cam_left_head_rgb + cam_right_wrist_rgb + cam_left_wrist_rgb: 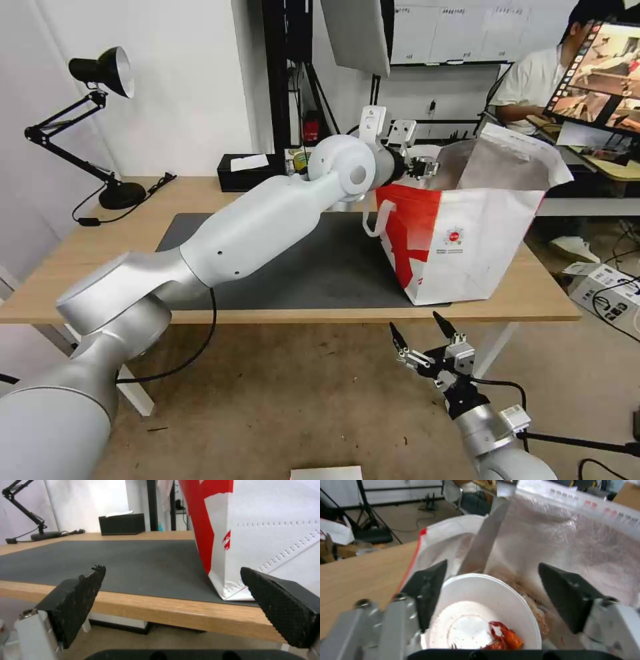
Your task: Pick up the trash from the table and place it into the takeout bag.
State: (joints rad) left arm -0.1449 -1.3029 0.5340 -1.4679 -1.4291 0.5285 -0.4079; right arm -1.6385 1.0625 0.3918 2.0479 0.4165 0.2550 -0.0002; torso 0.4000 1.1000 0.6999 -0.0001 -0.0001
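At the worktop's right end, the left gripper point(493, 597), jaws released, hovers over the light, stiff white plastic bowl of red crayfish shells point(480, 615) inside the red-and-white foil-lined takeout bag point(467, 227).

No legible text, even under takeout bag point(467, 247) logo.

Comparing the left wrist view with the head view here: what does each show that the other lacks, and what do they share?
Left wrist view alone: the white plastic bowl with red crayfish shells, lying inside the foil lining between the open fingers.
Head view alone: the right gripper, open, below the table's front edge, plus the desk lamp and black tissue box.
Both: the takeout bag and the left gripper at its mouth.
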